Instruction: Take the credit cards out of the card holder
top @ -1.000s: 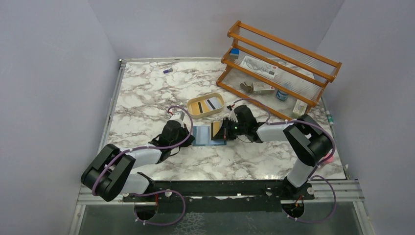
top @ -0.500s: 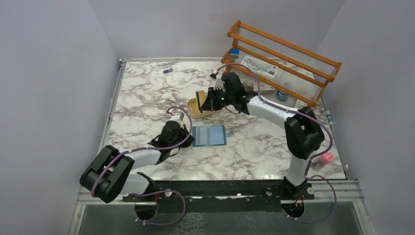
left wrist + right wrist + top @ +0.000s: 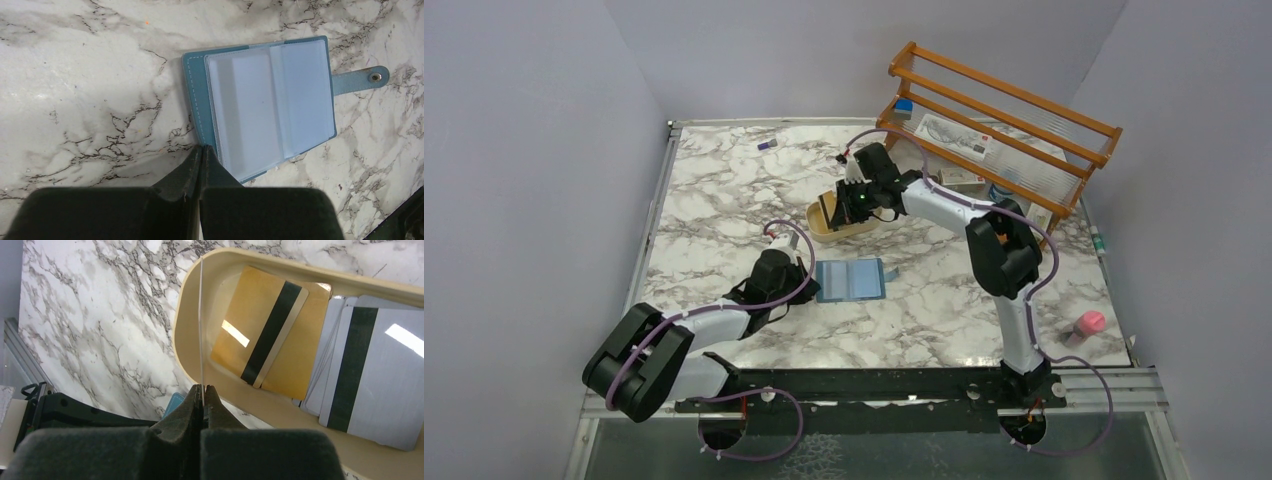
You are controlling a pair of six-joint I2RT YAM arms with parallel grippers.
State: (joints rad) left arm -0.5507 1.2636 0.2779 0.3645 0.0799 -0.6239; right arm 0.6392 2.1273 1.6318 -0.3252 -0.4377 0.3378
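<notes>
I have the left gripper (image 3: 201,159) pressed together. Its tips sit right at the left edge of the card holder (image 3: 270,107), by the near corner, and I can't tell whether they actually bear on it or have hold of it. The card holder lies open and flat on the marble counter (image 3: 724,200), roughly in the middle and a little toward the near edge. Its pale blue inside faces up, and its snap tab (image 3: 361,80) sticks out flat on the right side.

The right gripper (image 3: 202,396) is pinching one card (image 3: 201,315) by its lower edge. From the wrist camera I see that card edge-on, as a thin pale line standing upright over the left end of the tan oval tray (image 3: 181,325). In the overhead view the right arm reaches out over that tray, which sits just beyond the card holder toward the far edge of the counter.

Lying flat in the tray are a yellow card (image 3: 235,340) with a dark stripe and, beside it to the right, a small stack of grey cards (image 3: 390,380), the top one also striped.

A wooden rack (image 3: 999,125) with a few small items stands in the far right corner. A pink object (image 3: 1088,324) rests near the near right corner, and a tiny purple thing (image 3: 767,145) lies by the far edge on the left.
</notes>
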